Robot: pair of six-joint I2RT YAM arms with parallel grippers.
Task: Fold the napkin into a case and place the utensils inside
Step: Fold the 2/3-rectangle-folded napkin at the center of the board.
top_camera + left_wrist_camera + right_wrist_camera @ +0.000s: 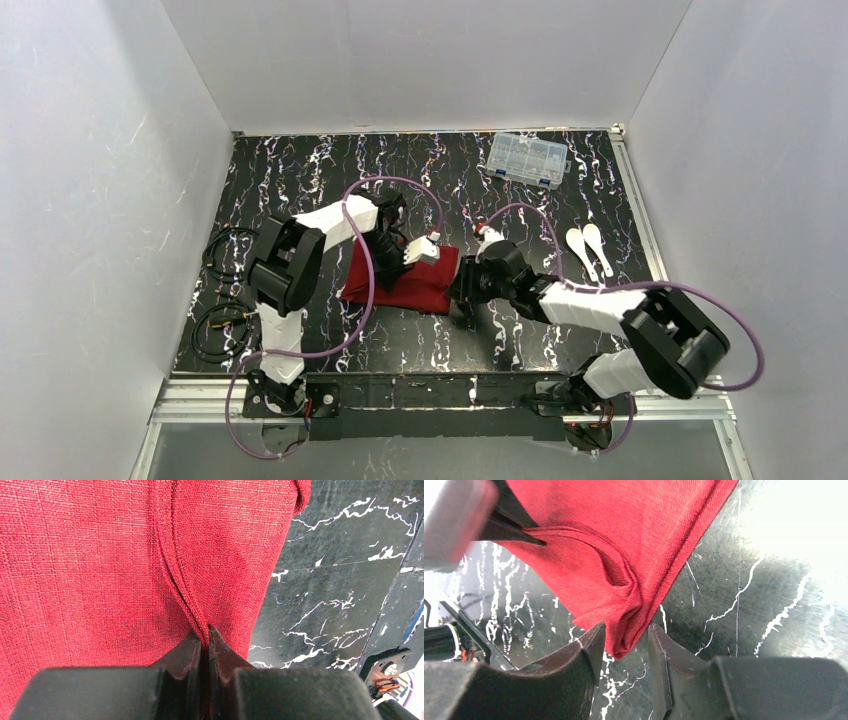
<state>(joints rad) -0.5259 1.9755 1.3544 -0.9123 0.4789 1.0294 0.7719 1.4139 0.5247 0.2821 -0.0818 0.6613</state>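
Napkin (410,282) is folded into a layered red oblong mid-tabletop (300,180), lying between the two arms. Left jaws are closed, pinching a raised ridge of the cloth. In the left wrist view the fold line runs straight down into the tips with no gap between them; red fabric spreads to the left and above, black marbled surface shows on the right. The same pinch shows in the right wrist view at top left, where a dark tip bites the fold. Right jaws are parted and gripping nothing — they straddle the napkin's near corner, low over the tabletop. The bunched, layered corner pokes down into the gap. The finger on the left of that view sits just beside the cloth edge, and I can't tell whether it touches. The one on the right stands clear, with marble visible between it and the fabric. From the top view the right jaws sit at the napkin's right end and the left jaws over its upper middle. Utensils (586,248) — two white spoon-like pieces — lie side by side on bare tabletop well right of the napkin, heads toward the far side, outside the cloth. Clear compartment box (527,158) sits at the far right, apart from everything.
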